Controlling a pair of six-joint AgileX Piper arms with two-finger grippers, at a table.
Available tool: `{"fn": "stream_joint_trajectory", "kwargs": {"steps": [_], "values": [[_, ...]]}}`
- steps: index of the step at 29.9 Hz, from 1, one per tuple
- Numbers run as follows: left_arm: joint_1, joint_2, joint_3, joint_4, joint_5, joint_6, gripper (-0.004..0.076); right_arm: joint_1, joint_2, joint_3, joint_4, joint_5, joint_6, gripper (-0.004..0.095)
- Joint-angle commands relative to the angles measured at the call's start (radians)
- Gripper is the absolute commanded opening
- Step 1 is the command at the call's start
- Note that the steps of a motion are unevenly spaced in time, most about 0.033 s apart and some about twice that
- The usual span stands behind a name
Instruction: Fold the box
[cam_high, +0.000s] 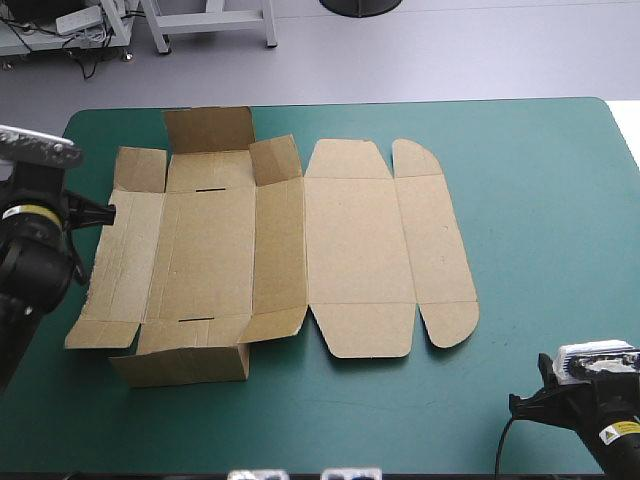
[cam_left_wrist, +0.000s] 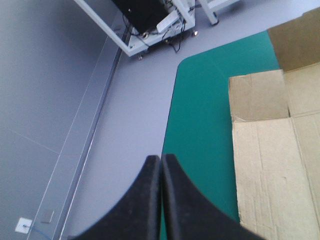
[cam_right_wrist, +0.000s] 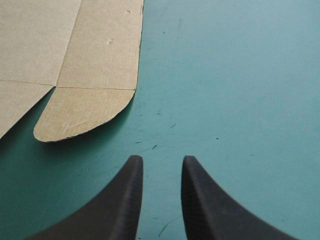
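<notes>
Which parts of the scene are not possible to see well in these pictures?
1. High view: the teal-green cover behind the box's raised far flap, hidden by that flap.
2. Left wrist view: most of the box, cut off by the frame; one corner shows.
3. Right wrist view: the box beyond its rounded flap, cut off likewise.

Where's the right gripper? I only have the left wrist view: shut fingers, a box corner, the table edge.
Observer: Right gripper is over the near right corner of the teal-green cover, clear of the box.
Operator: Open?
Observer: Yes, fingers apart. The box's rounded flap lies ahead of them, untouched.
Operator: Any walls up?
Observer: The far flap, near flap and some corner flaps on the box's left part look tilted up. Most of the rest lies flat.
</notes>
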Motion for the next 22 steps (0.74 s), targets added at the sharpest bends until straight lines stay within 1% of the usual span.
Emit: {"fn": "stream_joint_trajectory", "kwargs": {"steps": [1,3,6,10,12,14,16,18,20,22], "values": [[0.049,0.095,-0.102,0.053,-0.010,-0.014,-0.0009,0.004,0.012,-0.024,0.008,-0.061,-0.004,0.0252],[0.116,0.143,-0.132,-0.011,-0.012,-0.001,-0.0009,0.004,0.012,-0.024,0.008,-0.061,-0.004,0.0252],[0.255,0.197,-0.152,-0.192,-0.049,0.078,-0.0009,0.004,0.012,-0.024,0.005,-0.061,-0.004,0.0252],[0.467,0.246,-0.152,-0.547,-0.110,0.285,-0.0009,0.004,0.012,-0.024,0.004,-0.061,-0.004,0.0252],[0.574,0.270,-0.152,-0.720,-0.116,0.384,-0.0009,0.004,0.012,-0.024,0.004,-0.061,-0.004,0.0252],[0.667,0.300,-0.152,-0.879,-0.100,0.497,-0.0008,0.004,0.012,-0.024,0.004,-0.061,-0.004,0.0252],[0.762,0.335,-0.152,-1.061,-0.058,0.633,-0.0009,0.004,0.012,-0.024,0.004,-0.061,-0.004,0.0252],[0.831,0.372,-0.152,-1.219,-0.019,0.731,-0.0009,0.004,0.012,-0.024,0.004,-0.061,-0.004,0.0252],[0.881,0.413,-0.152,-1.380,0.011,0.827,-0.0008,0.004,0.012,-0.024,0.004,-0.061,-0.004,0.0252],[0.918,0.467,-0.152,-1.508,0.069,0.926,-0.0008,0.004,0.012,-0.024,0.004,-0.061,-0.004,0.0252]]}}
